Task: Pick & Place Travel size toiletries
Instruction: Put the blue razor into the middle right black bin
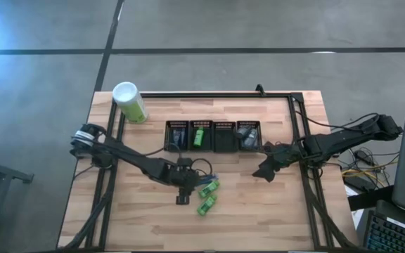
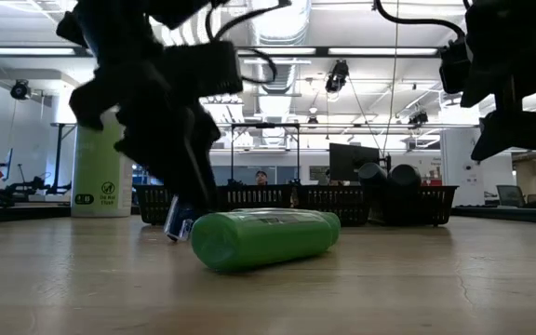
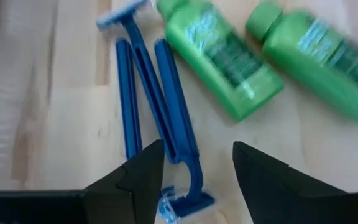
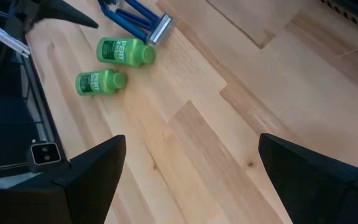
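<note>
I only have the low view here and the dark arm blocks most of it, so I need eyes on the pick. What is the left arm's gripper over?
Observer: The left gripper is over blue razors lying on the table, fingers open around a handle.
Operator: How many green bottles? I see one.
Observer: Two green bottles, side by side just right of the razors.
Operator: And the right arm?
Observer: The right gripper hangs open above bare table, in front of the black bins.
</note>
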